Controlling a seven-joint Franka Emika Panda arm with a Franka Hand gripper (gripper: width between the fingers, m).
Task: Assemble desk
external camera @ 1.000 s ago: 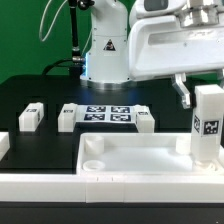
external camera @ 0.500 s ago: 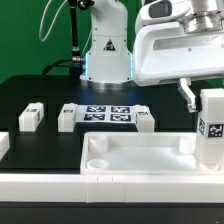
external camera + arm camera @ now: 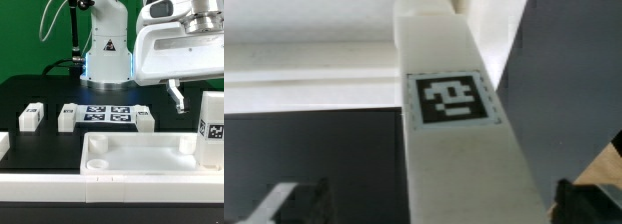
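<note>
The white desk tabletop (image 3: 135,160) lies rim up at the front, with a round socket (image 3: 96,160) at its near corner. One white tagged leg (image 3: 212,130) stands upright at the tabletop's corner on the exterior view's right. My gripper (image 3: 205,92) hangs over the leg's top, with one finger (image 3: 177,97) held apart from it. In the wrist view the leg (image 3: 464,140) runs between my fingers (image 3: 287,200), with dark gaps on both sides. The gripper (image 3: 438,200) is open around the leg.
Three more tagged legs lie on the black table: one (image 3: 31,117) at the left, one (image 3: 68,117) and one (image 3: 146,120) either side of the marker board (image 3: 105,113). White border rails (image 3: 100,185) run along the front and left. The robot base (image 3: 105,50) stands behind.
The visible finger has swung away from the leg, so the gripper has opened. The leg has shifted a little toward the exterior view's right and slightly down.
</note>
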